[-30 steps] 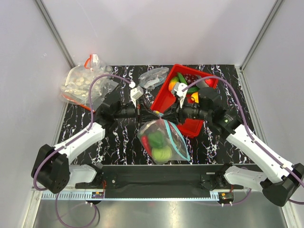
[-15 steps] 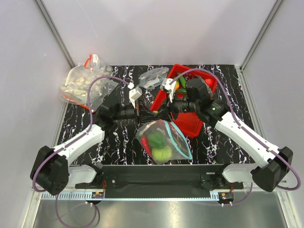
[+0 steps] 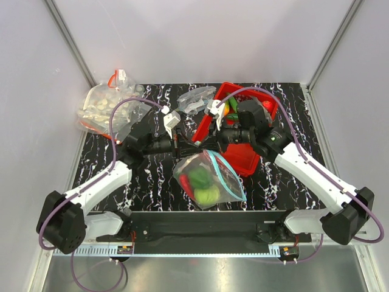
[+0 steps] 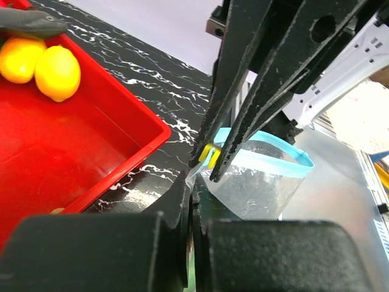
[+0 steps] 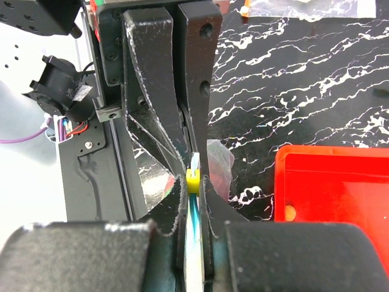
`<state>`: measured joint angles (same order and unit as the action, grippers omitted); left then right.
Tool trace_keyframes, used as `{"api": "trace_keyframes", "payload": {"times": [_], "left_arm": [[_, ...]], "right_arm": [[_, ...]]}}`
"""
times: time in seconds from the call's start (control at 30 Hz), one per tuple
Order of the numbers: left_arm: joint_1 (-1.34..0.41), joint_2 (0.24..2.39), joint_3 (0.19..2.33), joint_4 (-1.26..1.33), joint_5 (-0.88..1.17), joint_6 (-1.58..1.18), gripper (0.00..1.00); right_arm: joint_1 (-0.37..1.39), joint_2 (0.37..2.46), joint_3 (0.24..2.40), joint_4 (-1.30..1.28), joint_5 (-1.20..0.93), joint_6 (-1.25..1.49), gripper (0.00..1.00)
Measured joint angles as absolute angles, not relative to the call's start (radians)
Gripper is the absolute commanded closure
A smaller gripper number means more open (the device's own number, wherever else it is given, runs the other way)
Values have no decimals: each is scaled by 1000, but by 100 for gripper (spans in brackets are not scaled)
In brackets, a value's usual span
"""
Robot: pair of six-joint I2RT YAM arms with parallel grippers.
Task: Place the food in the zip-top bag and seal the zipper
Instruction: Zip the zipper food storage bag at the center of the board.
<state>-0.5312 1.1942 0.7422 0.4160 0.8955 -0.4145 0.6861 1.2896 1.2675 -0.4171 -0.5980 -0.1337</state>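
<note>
The clear zip-top bag (image 3: 209,182) hangs over the near middle of the table, lifted by its top corner. Inside it lie a dark green pepper (image 3: 199,177), a lime-green fruit (image 3: 208,196) and a bit of red chilli (image 3: 184,182). Its teal zipper (image 3: 228,176) runs down the right edge. My left gripper (image 3: 181,145) is shut on the bag's corner (image 4: 193,176). Facing it tip to tip, my right gripper (image 5: 193,185) is shut on the zipper strip at a yellow slider (image 5: 192,180). The right fingers (image 4: 243,91) reach into the left wrist view.
A red bin (image 3: 252,91) with more toy food stands behind the right gripper; two yellow fruits (image 4: 42,64) lie in it. A clear bag of white round pieces (image 3: 103,106) sits at the back left, and another clear bag (image 3: 197,97) at the back middle.
The right arm moved a little left at the bag's top corner, and its jaws have closed on the zipper end. The left gripper has held the corner throughout.
</note>
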Motion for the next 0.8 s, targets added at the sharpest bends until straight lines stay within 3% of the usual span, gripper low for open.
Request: {"api": "trace_keyframes", "payload": {"times": [0.53, 0.8], "left_arm": [[-529, 1120, 731, 375, 821, -472, 100], [-502, 984, 710, 255, 639, -489, 100]], "right_arm": [[687, 1209, 1182, -364, -565, -97, 100], [687, 1201, 1175, -400, -553, -75, 100]]}}
